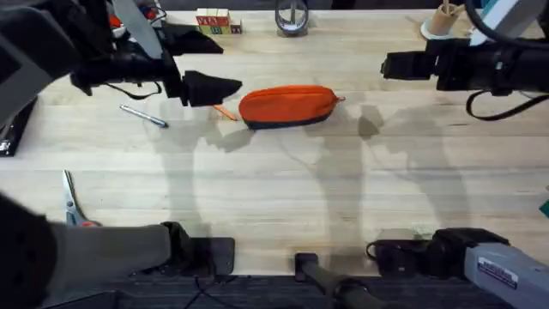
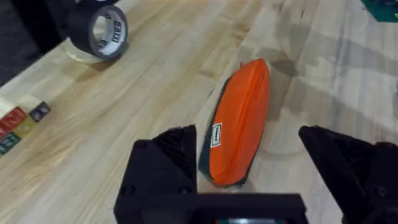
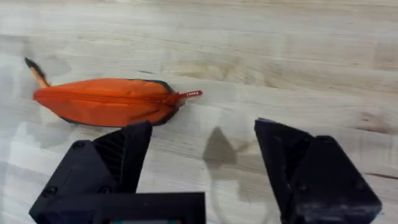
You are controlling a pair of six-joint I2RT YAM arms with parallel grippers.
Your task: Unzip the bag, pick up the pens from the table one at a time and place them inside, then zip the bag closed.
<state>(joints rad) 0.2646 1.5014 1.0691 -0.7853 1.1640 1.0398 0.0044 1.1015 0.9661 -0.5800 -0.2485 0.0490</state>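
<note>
Pencil pouch [image 1: 287, 106], zipped, long axis running between both hands; its pull [image 3: 191, 94] faces the right hand [image 3: 202, 152], released; left hand [image 2: 249, 168], released, beside the opposite end.

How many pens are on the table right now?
2. The silver pen lies left of the orange pouch; the orange pen pokes out at the pouch's left end, partly hidden. Others could be hidden.

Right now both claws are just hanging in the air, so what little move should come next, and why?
Probably the left gripper should move in to hold the bag's left end. The bag looks zipped shut, both grippers are open and holding nothing, and the pull sticks out toward the right arm's side.
</note>
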